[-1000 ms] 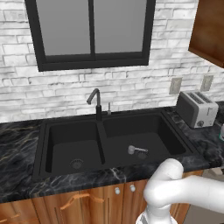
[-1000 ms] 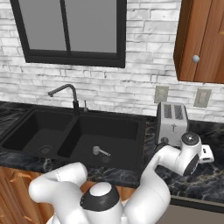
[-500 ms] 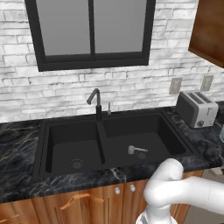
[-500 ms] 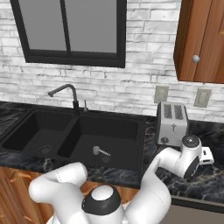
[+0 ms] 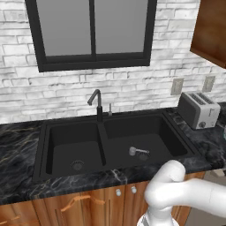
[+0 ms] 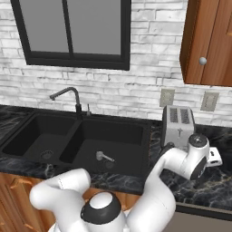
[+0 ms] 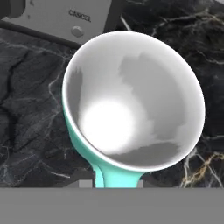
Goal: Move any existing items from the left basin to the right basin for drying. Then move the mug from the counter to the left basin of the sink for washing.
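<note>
Left base view: the utensil (image 5: 137,152) lies in the right basin (image 5: 170,141) of the sink (image 5: 44,145), beside the drain, its handle pointing right. The left basin (image 5: 59,150) holds its drain.

Right base view: the arm reaches right over the counter (image 6: 213,190), wrist bent down beside the toaster (image 6: 178,125).

Hand view: the mug (image 7: 131,105) is held between the gripper's fingers near the toaster, mouth facing the camera.

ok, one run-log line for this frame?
stage: mug pickup | mug: in gripper by toaster | utensil: right basin | left basin: drain only
</note>
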Motion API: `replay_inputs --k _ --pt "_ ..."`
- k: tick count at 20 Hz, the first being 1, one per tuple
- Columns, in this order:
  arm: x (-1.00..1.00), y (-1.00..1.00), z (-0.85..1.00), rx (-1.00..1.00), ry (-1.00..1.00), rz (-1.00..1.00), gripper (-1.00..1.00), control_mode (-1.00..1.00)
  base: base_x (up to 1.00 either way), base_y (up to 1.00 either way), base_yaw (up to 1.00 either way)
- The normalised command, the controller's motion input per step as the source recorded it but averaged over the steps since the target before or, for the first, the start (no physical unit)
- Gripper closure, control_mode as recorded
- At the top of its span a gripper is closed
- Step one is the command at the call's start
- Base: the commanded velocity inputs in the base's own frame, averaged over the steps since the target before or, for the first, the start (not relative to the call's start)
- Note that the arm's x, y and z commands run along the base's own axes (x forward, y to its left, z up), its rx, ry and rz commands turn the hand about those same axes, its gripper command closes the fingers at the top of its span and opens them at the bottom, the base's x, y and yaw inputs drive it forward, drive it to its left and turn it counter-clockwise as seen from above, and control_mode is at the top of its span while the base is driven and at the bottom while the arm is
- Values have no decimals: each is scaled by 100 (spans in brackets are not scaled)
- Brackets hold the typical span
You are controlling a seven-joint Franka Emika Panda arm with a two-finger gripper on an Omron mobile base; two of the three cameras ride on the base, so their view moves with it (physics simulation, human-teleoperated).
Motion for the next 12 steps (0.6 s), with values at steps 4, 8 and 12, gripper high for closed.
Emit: replay_inputs --k 4,8,12 --pt "-62 18 88 0 -2 16 100 -100 0 0 0" --pt "-71 63 66 -1 -2 21 100 -100 0 0 0" --pt "-74 100 35 -9 0 26 100 -100 0 0 0"
